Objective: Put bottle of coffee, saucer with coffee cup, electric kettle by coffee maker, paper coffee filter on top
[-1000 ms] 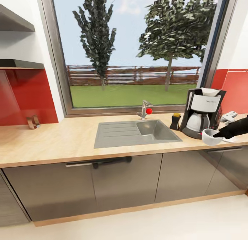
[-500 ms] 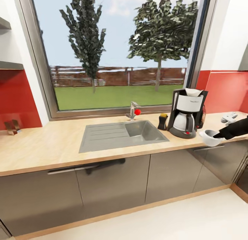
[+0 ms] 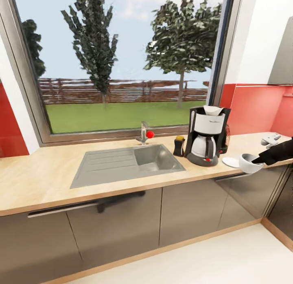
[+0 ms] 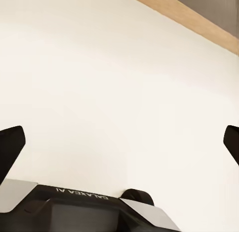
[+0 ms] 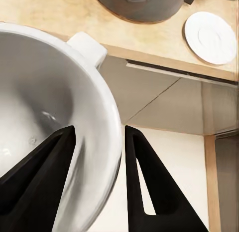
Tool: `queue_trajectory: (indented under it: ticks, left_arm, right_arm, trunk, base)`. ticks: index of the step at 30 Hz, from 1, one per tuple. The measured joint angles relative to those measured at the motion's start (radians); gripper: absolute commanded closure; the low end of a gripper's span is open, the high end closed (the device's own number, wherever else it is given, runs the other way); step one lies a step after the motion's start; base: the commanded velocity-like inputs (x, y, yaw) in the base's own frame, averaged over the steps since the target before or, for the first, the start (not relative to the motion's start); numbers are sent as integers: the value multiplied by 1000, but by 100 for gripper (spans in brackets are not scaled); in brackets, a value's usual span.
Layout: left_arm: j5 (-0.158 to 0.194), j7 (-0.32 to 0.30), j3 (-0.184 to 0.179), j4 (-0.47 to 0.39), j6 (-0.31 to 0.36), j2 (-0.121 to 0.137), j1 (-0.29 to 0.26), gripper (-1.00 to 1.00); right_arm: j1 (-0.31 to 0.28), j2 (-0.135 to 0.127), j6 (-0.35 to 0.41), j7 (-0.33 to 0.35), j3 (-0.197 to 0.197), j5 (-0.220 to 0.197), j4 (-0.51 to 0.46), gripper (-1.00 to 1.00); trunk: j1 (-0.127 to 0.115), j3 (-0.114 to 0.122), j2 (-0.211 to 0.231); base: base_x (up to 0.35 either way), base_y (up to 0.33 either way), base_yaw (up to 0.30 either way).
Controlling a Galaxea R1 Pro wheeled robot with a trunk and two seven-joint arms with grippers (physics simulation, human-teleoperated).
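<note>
The kitchen countertop [image 3: 49, 176] runs under the window, with the grey inset sink [image 3: 126, 164] near its middle.

The coffee maker [image 3: 205, 135] stands on the countertop to the right of the sink; that requirement is judged met. A white paper coffee filter [image 3: 213, 110] sits in its top housing, so that item appears done.

The bottle of coffee [image 3: 179, 146] stands on the counter just beside the coffee maker, between it and the sink. Judged done.

The saucer [image 3: 231, 161] lies flat on the counter just to the right of the coffee maker, bare. Its placement appears complete; in the right wrist view the saucer [image 5: 210, 37] lies to the right of the coffee maker's base, apart from the cup.

The coffee cup [image 3: 249, 163] is off the counter, near its front edge and to the right of the saucer. The right gripper [image 3: 258, 160] holds it, one finger inside the bowl and one outside the wall, clamped across the rim, as the right wrist view confirms at the cup [image 5: 50, 122]. Setting the cup on the saucer remains.

The electric kettle stands next to the coffee maker, behind it on the right; a small pale object at the far right of the counter is too indistinct to name. The kettle's placement is judged done.

The left gripper [image 4: 119, 142] is spread wide, holding nothing, over pale floor.
</note>
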Motion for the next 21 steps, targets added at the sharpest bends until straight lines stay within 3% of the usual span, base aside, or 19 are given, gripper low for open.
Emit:
queue_trajectory:
  ticks: [14, 21]
  left_arm:
    - [0, 0, 0, 0, 0, 0, 0, -100]
    - [0, 0, 0, 0, 0, 0, 0, -100]
  right_arm:
    - [0, 0, 0, 0, 0, 0, 0, 100]
    - [0, 1, 0, -1, 0, 1, 14, 100]
  trunk:
    - [0, 0, 0]
    - [0, 0, 0]
  base:
    - [160, -266, 0]
    - [56, -292, 0]
